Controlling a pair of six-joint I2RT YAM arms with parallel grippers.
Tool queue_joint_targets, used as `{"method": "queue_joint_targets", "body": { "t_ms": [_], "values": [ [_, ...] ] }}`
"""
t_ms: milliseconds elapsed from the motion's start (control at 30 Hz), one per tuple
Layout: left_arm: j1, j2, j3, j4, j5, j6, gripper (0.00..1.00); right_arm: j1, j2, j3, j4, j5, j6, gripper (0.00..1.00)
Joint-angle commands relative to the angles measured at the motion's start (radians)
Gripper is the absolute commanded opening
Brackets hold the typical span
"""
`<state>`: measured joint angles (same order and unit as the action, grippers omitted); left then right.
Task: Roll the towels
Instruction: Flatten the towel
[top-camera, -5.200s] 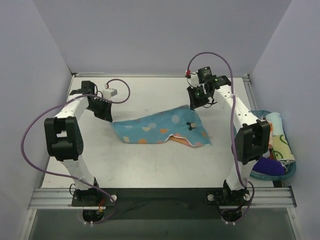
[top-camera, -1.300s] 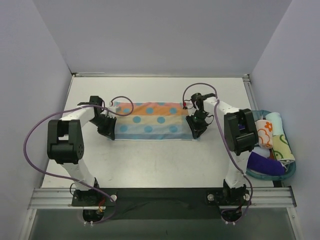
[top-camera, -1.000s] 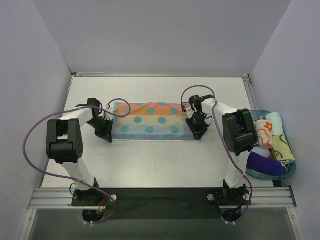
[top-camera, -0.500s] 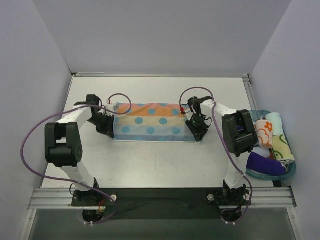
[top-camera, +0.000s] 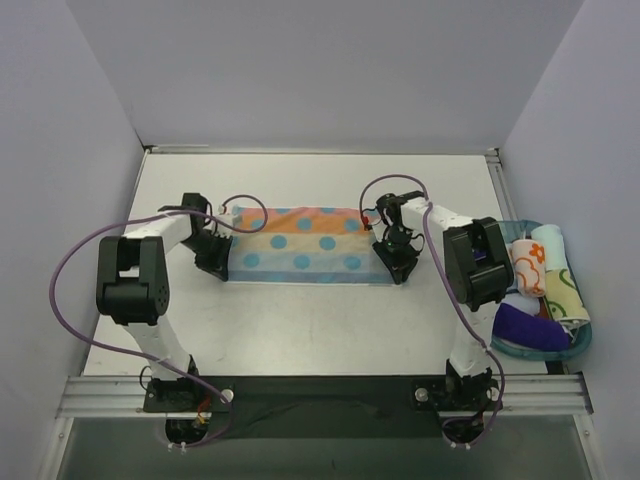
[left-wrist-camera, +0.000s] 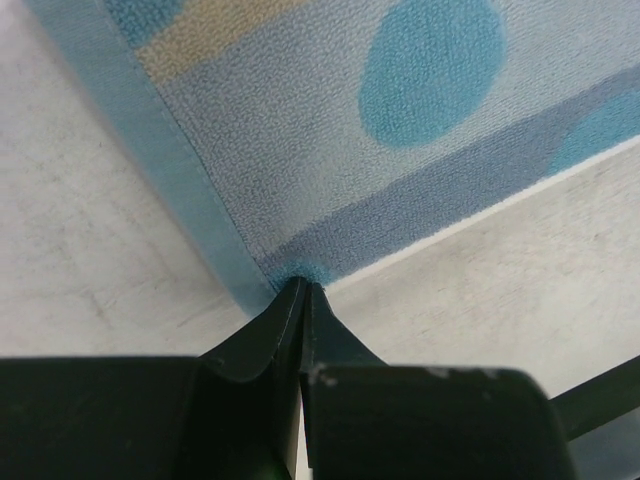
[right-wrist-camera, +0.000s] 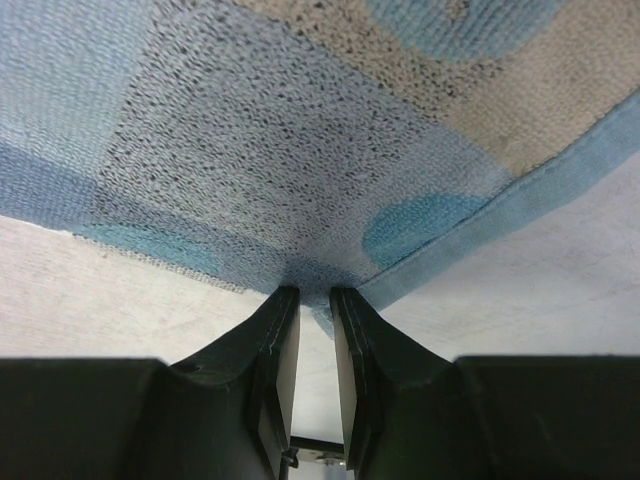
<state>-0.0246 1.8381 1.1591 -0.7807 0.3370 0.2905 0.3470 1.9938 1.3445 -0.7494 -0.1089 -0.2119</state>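
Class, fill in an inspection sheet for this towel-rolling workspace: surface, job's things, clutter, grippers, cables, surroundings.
Surface: white table, marked only by faint scuffs.
Job's things: striped orange, cream and blue cloth towel with blue dots spread flat, not yet rolled; white cloth with orange prints in the teal basket at the right edge.
Clutter: purple cloth and green-yellow cloth in that basket.
Grippers: left gripper shut on the towel's near-left corner; right gripper pinching its near-right corner.
Cables: purple cables loop off both arms.
Surroundings: plain pale walls on three sides.
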Motion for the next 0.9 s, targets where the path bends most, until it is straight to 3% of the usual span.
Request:
{"method": "queue_joint_targets", "body": {
  "t_ms": [0,133,467,567,633,667,867],
  "values": [
    [0.020,-0.028,-0.081,-0.011,-0.202,0.108,0.05,-0.016,0.017,-0.030,-0.107,0.046,-0.046,0.21],
    [0.020,-0.097,-0.169,-0.037,-0.245,0.166,0.02,-0.013,-0.030,-0.093,-0.119,0.045,-0.061,0.21],
    [-0.021,-0.217,-0.259,-0.109,-0.152,0.239,0.01,0.129,-0.104,-0.194,-0.148,-0.043,-0.061,0.21],
    [-0.017,-0.235,-0.228,-0.143,-0.102,0.239,0.08,0.127,-0.151,-0.196,-0.165,-0.041,-0.057,0.32],
    [-0.008,-0.241,-0.164,-0.189,-0.044,0.262,0.17,0.098,-0.185,-0.148,-0.188,-0.040,-0.058,0.39],
    [-0.003,-0.241,-0.135,-0.202,-0.030,0.265,0.25,0.080,-0.194,-0.124,-0.200,-0.044,-0.066,0.47],
    [0.018,-0.176,0.212,-0.243,0.053,0.263,0.40,-0.057,-0.179,0.177,-0.255,-0.075,-0.076,0.71]
  ]
}}
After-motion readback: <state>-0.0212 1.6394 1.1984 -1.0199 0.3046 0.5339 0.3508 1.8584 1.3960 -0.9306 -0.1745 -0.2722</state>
